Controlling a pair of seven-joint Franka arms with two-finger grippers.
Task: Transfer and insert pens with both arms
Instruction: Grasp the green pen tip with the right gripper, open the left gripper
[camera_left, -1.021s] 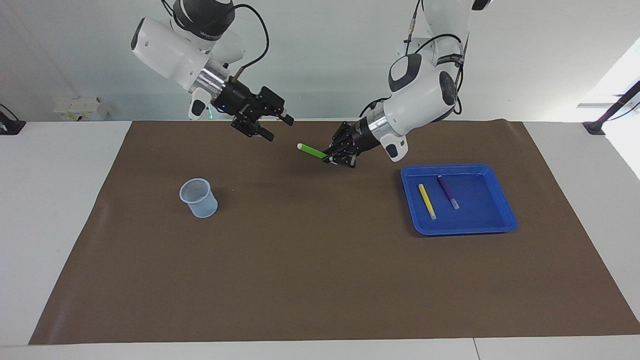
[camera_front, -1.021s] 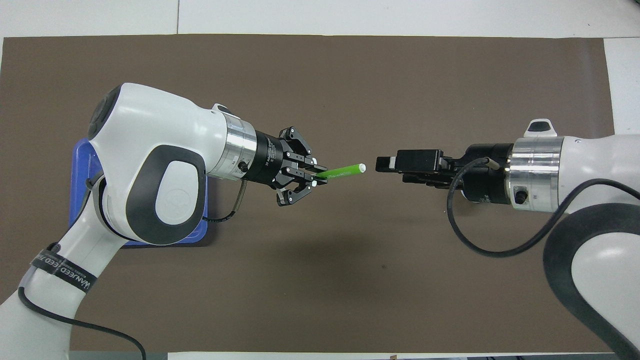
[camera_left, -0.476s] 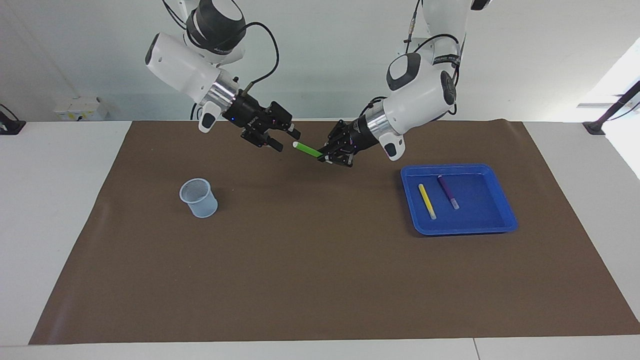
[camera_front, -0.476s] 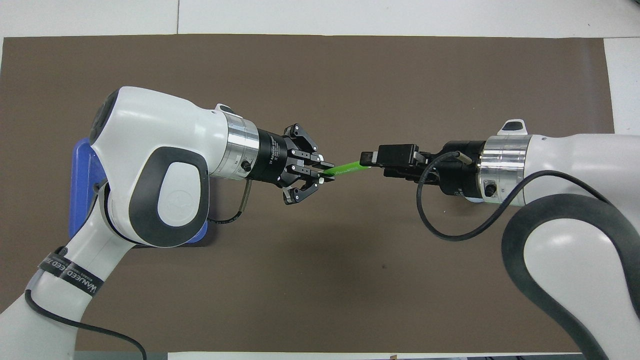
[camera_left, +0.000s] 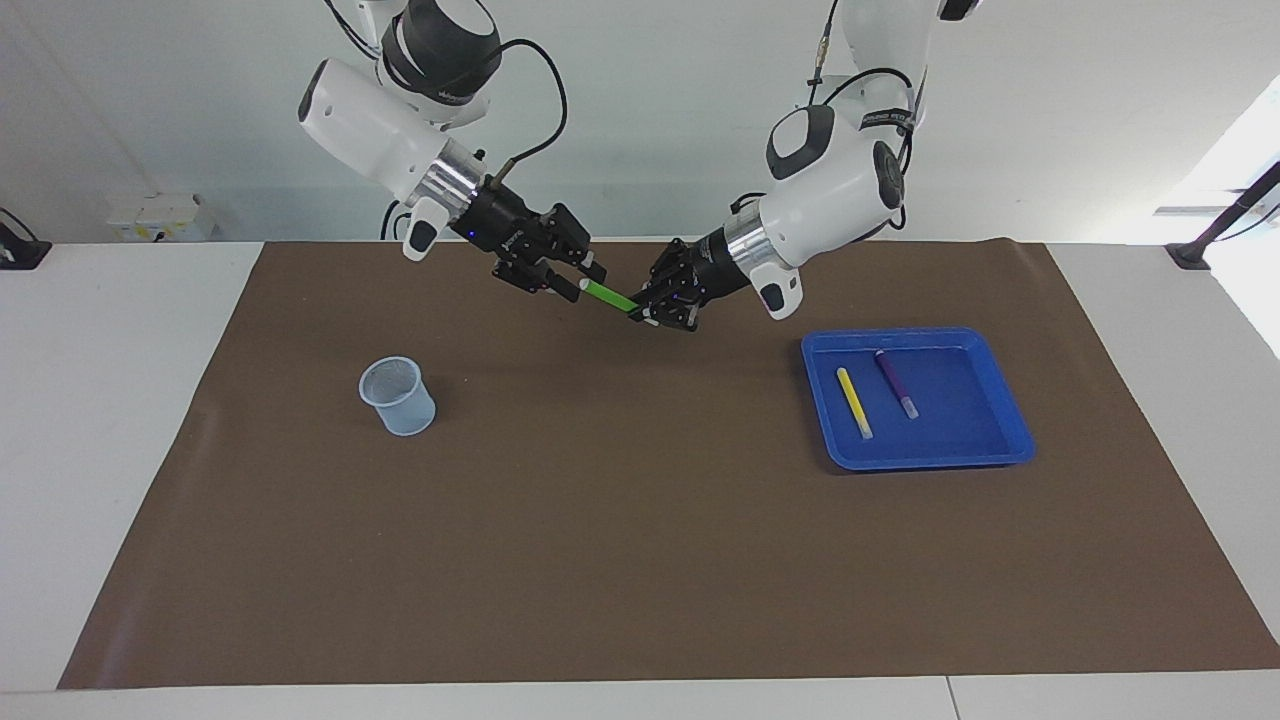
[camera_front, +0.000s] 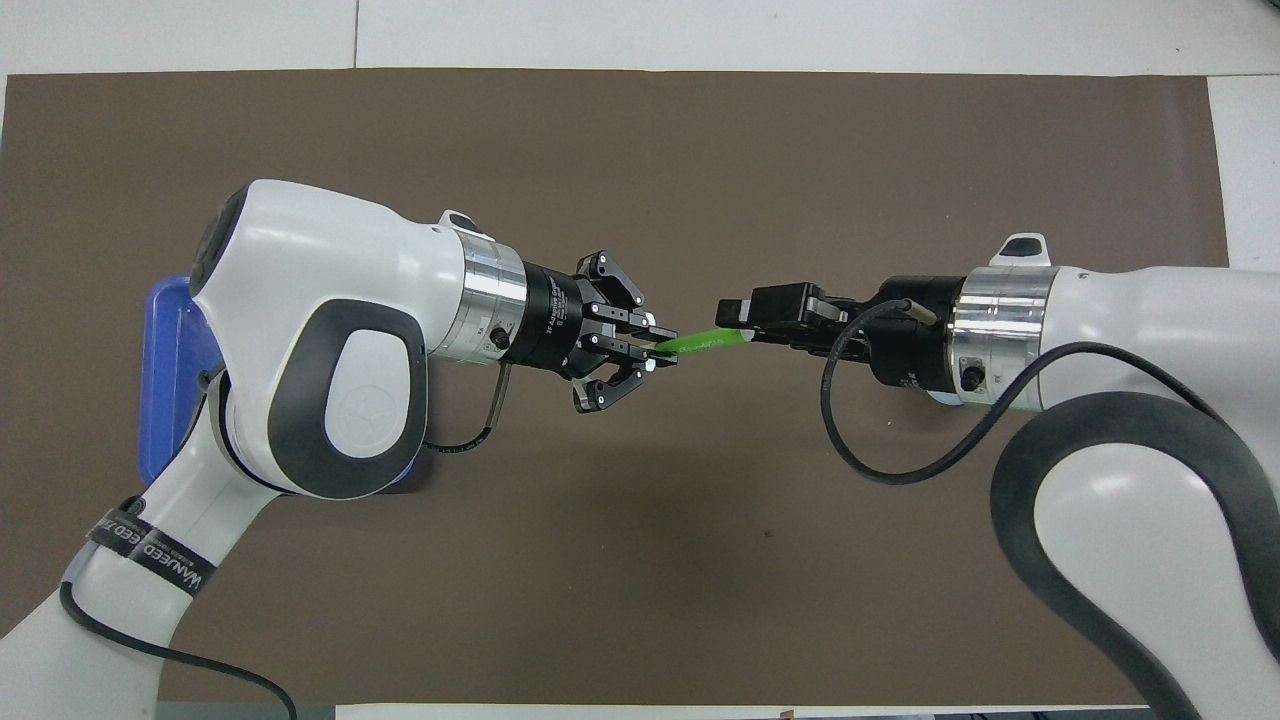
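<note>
Overhead: right gripper (camera_front: 738, 318) now reaches green pen (camera_front: 700, 342).

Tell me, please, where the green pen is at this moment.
The green pen is up in the air over the brown mat, between the left gripper, shut on one end, and the right gripper at its capped end.

Even, bright light; soft shadows lie on the brown mat (camera_left: 640, 560). Daylight glares past the worktop's (camera_left: 110, 420) corner. Both views are sharp.
</note>
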